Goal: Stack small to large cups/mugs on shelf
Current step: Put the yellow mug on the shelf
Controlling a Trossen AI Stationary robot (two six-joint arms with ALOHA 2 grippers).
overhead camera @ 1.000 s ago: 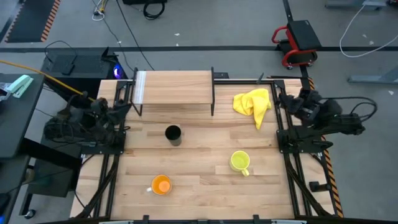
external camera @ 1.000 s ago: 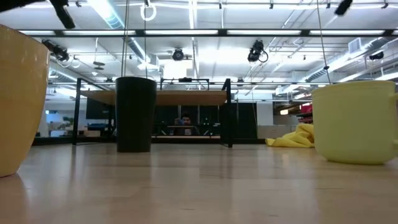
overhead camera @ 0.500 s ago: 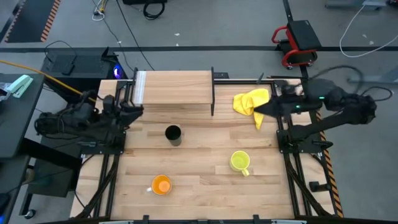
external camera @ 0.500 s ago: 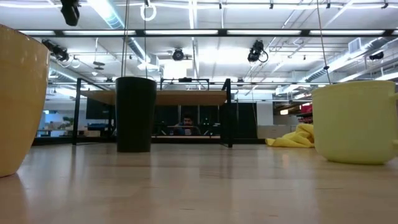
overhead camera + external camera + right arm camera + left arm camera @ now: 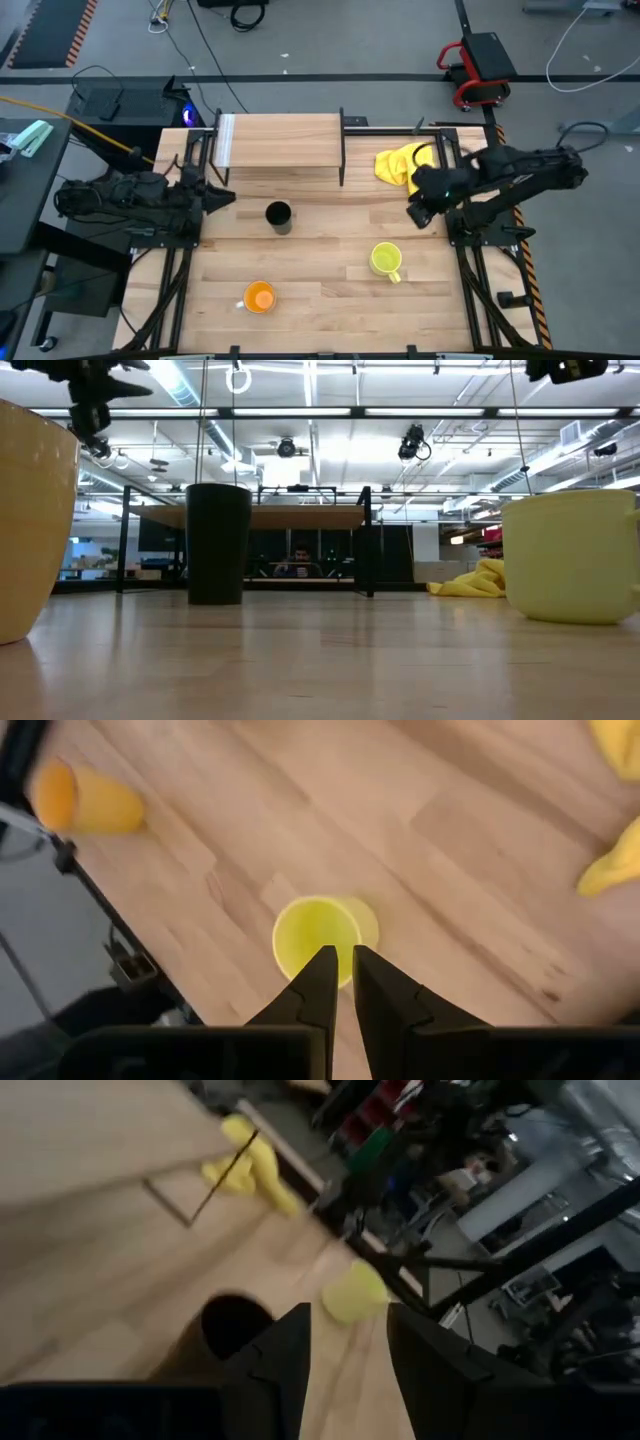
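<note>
Right pincer [image 5: 418, 214] above yellow mug [image 5: 386, 260]

Three drinking vessels stand on the light-wood worktop [image 5: 320, 305]: one tall black cylindrical cup [image 5: 278, 214], one yellow mug with a handle [image 5: 386, 260] and one orange mug with a handle [image 5: 259, 297]. One low light-wood shelf on thin black metal posts [image 5: 280, 141] is present. One crumpled yellow cloth [image 5: 404, 164] lies on the worktop. Two dark robot arms are counted, each with one hand: the left hand [image 5: 222, 197] and the right hand [image 5: 418, 212].
</note>
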